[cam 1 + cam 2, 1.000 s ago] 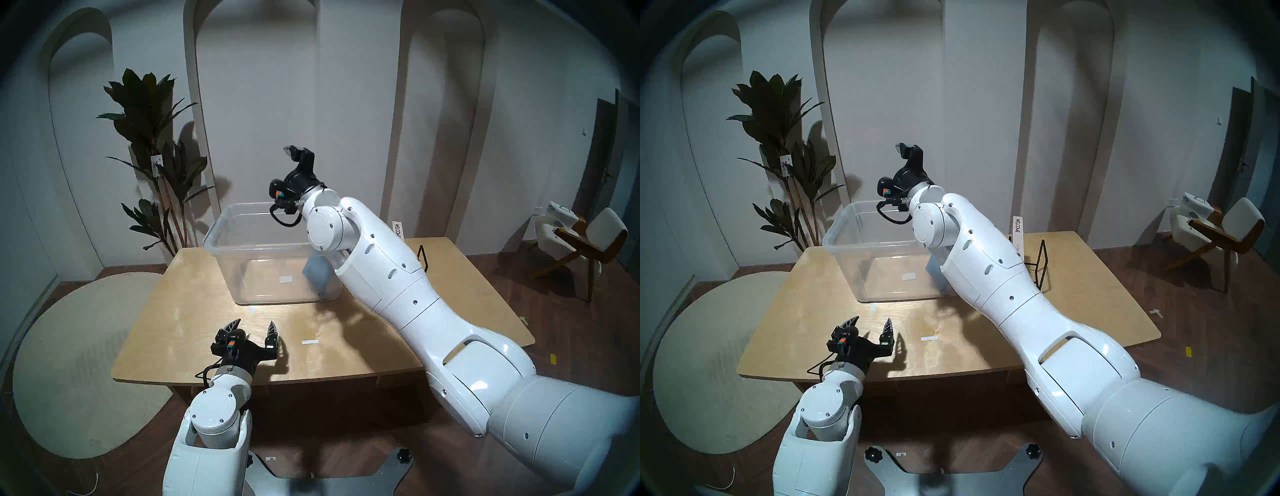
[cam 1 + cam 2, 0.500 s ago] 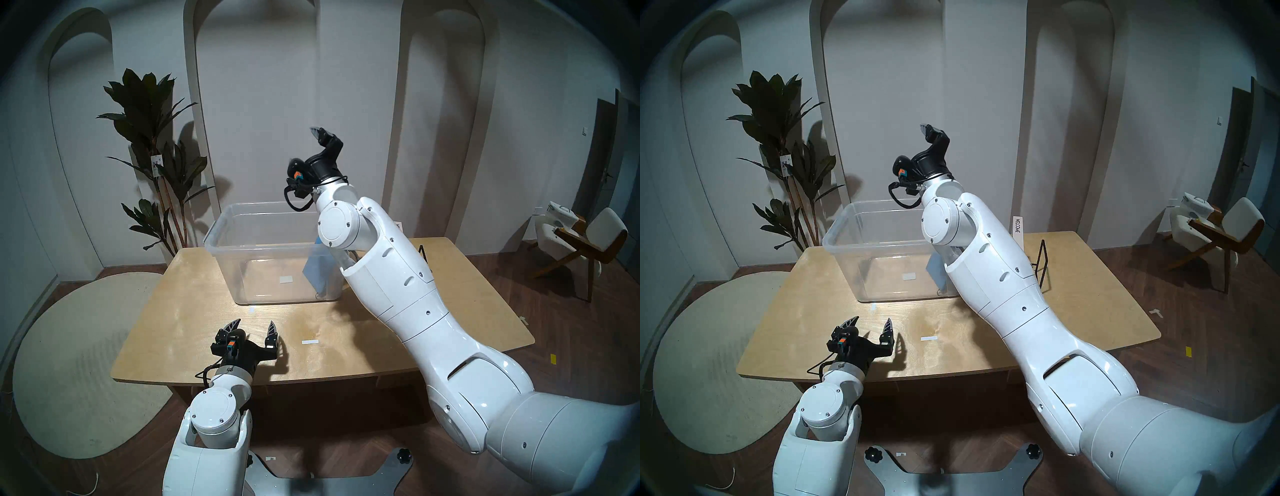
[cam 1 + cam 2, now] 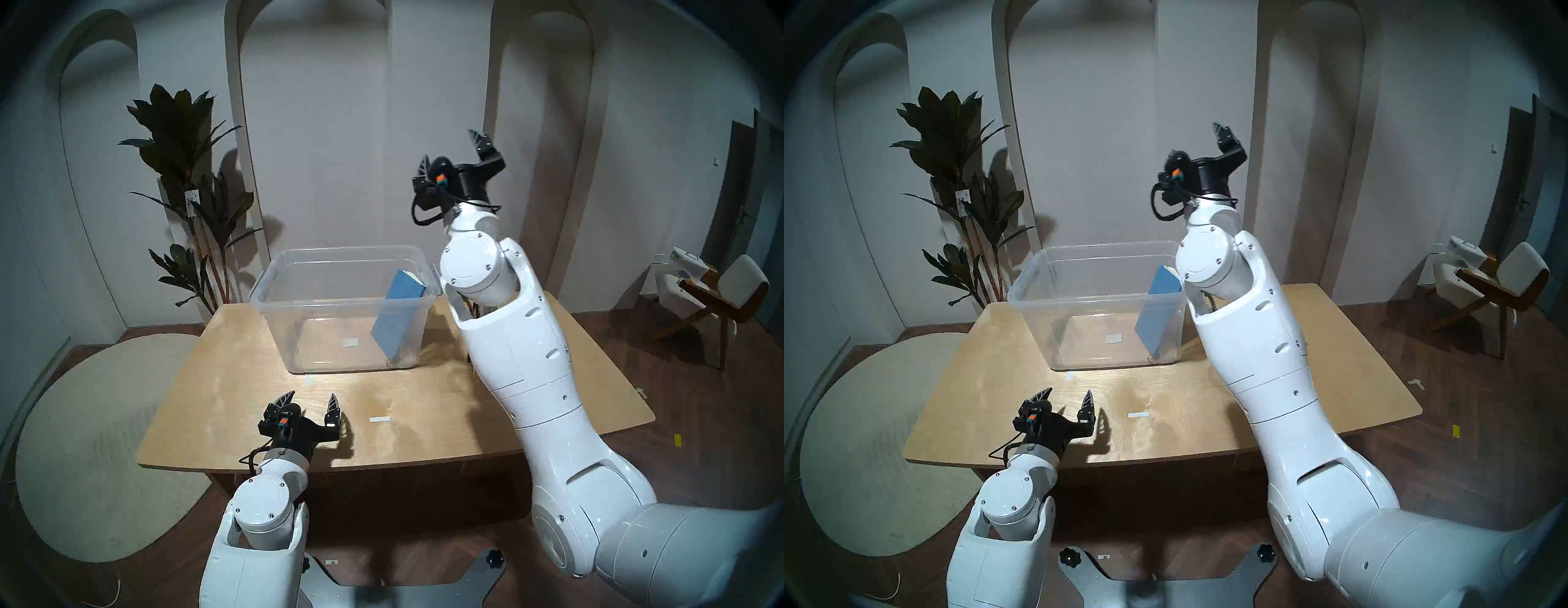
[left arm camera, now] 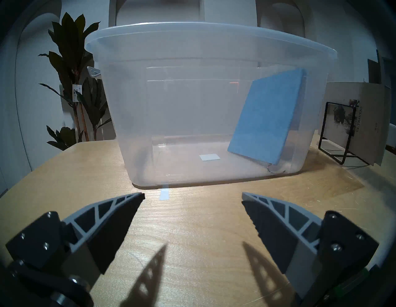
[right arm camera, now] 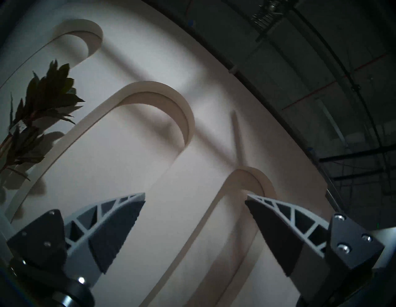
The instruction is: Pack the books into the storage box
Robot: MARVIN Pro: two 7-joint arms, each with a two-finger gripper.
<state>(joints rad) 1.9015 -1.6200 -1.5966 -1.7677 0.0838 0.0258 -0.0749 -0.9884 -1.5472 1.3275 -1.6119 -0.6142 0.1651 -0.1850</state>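
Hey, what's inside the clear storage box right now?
Inside the storage box, one blue book stands tilted against its right wall; a white label shows on the floor. Nothing else is visible inside.

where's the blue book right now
The blue book stands tilted inside the clear storage box, leaning against its right-hand wall; in the left wrist view it shows through the box's front, left of the black wire rack.

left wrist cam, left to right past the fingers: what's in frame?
Plant → storage box → blue book, leaning inside the box's right end → black wire rack → white book propped in the rack.
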